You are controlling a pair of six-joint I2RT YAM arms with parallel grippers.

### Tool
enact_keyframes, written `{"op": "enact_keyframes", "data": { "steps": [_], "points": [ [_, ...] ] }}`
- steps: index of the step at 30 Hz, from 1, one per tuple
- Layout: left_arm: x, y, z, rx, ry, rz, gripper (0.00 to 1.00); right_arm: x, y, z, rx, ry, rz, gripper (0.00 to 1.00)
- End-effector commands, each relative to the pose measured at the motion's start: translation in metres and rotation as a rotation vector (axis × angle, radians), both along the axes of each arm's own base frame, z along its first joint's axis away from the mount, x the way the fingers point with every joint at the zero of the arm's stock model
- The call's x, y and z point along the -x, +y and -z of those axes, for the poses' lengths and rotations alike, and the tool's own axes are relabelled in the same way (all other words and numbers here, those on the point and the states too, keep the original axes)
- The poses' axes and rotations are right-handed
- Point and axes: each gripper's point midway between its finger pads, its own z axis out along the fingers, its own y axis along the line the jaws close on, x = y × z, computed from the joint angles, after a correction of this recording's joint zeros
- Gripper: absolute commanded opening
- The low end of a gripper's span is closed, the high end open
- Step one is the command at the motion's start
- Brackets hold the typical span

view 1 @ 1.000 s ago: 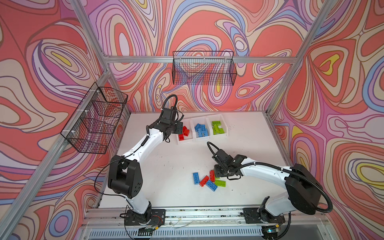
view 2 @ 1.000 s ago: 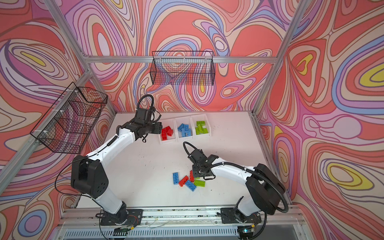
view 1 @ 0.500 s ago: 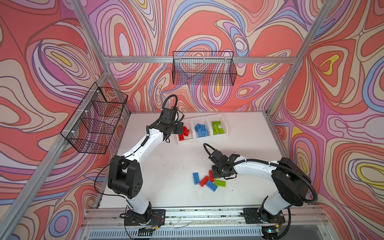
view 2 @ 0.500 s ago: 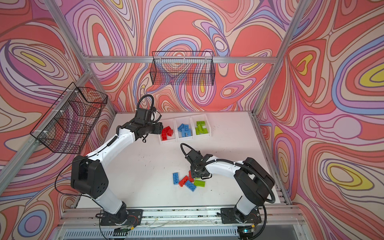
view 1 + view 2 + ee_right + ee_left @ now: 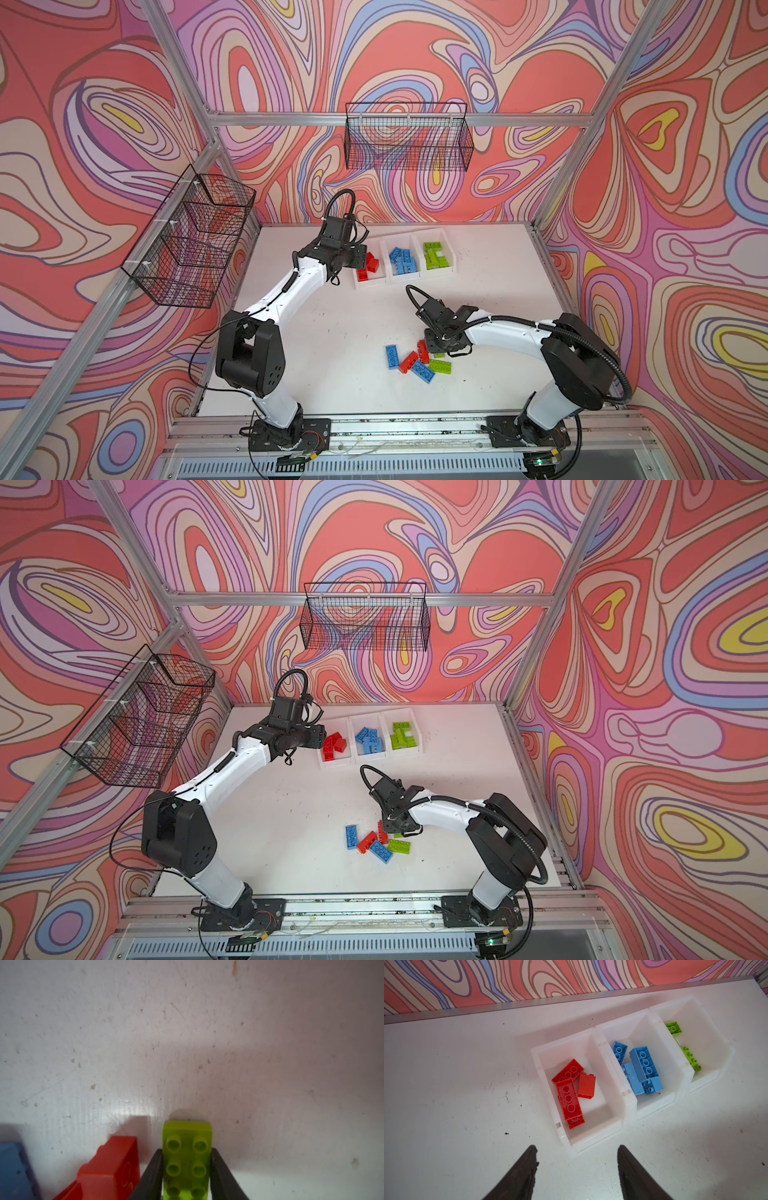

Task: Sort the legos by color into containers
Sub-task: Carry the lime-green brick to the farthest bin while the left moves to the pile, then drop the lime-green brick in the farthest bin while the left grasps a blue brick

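Three containers [image 5: 593,1140]: joined white bins in a row at the far side of the surface [image 5: 332,332], one colour each. The red legos [image 5: 570,1095] are nearest the left arm, the blue legos [image 5: 642,1068] in the middle, the green legos [image 5: 691,1061] at the other end.
Loose pile [image 5: 423,371]: two blue, two red and two lime bricks near the front of the surface, touching or overlapping, well apart from the bins.
Right gripper [image 5: 186,1149]: down at the pile's edge and narrow, its fingers pressed on both long sides of a lime brick [image 5: 187,1165].
Why this hold: clamping across the short width probably suits the jaw span. It also lets one finger slip between this brick and the red brick [image 5: 112,1167] just beside it.
Brick's heading: flat with studs up. Its long axis runs along the fingers and its free end points away from the wrist. It has not yet left the surface.
Left gripper [image 5: 576,1147]: about half-wide and empty, hovering just in front of the red bin. It is likely parked there to leave the way to the green bin free.
Next move: lift the brick and carry it to the green end bin.
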Motion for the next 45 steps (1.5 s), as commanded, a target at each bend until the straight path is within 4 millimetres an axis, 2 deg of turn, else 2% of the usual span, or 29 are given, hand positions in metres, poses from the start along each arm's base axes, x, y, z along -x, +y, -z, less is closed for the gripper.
{"op": "enact_keyframes", "data": {
  "steps": [1, 5, 7, 9, 12, 14, 15, 17, 19, 23, 29, 32, 36, 45],
  "points": [
    [0.001, 0.002, 0.003, 0.001, 0.003, 0.004, 0.64, -0.024, -0.007, -0.03, -0.017, -0.083, 0.054, 0.34],
    [0.005, 0.005, 0.005, -0.034, -0.002, -0.02, 0.63, -0.065, -0.023, -0.061, -0.051, -0.167, 0.082, 0.34],
    [0.013, 0.003, 0.011, -0.007, 0.023, -0.03, 0.63, -0.095, -0.035, -0.077, -0.058, -0.219, 0.092, 0.34],
    [0.026, 0.002, 0.022, 0.02, 0.062, -0.049, 0.62, -0.13, -0.043, -0.097, -0.057, -0.279, 0.094, 0.34],
    [0.05, -0.001, 0.031, 0.027, 0.091, -0.066, 0.62, -0.171, -0.049, -0.115, -0.072, -0.338, 0.088, 0.34],
    [0.066, -0.005, 0.036, 0.027, 0.109, -0.066, 0.62, -0.198, -0.055, -0.121, -0.068, -0.374, 0.085, 0.34],
    [0.074, -0.006, 0.039, 0.021, 0.121, -0.069, 0.62, -0.212, -0.058, -0.113, -0.055, -0.372, 0.081, 0.34],
    [0.09, -0.012, 0.045, 0.018, 0.142, -0.067, 0.63, -0.238, -0.064, -0.116, -0.046, -0.416, 0.088, 0.34],
    [0.106, -0.02, 0.053, 0.033, 0.168, -0.073, 0.63, -0.262, -0.064, -0.117, -0.05, -0.456, 0.084, 0.34],
    [0.139, -0.036, 0.068, 0.057, 0.221, -0.085, 0.64, -0.301, -0.059, -0.103, -0.056, -0.455, 0.067, 0.34],
    [0.178, -0.053, 0.094, 0.06, 0.298, -0.108, 0.65, -0.331, -0.06, -0.084, 0.0, -0.458, 0.046, 0.37],
    [0.189, -0.063, 0.102, 0.053, 0.323, -0.104, 0.66, -0.338, -0.061, -0.084, 0.021, -0.462, 0.039, 0.51],
    [0.197, -0.076, 0.115, 0.05, 0.354, -0.092, 0.67, -0.339, -0.056, -0.095, -0.007, -0.486, 0.028, 0.6],
    [0.216, -0.094, 0.144, 0.054, 0.457, -0.072, 0.67, -0.327, -0.057, -0.133, -0.054, -0.568, 0.041, 0.61]
  ]
}}
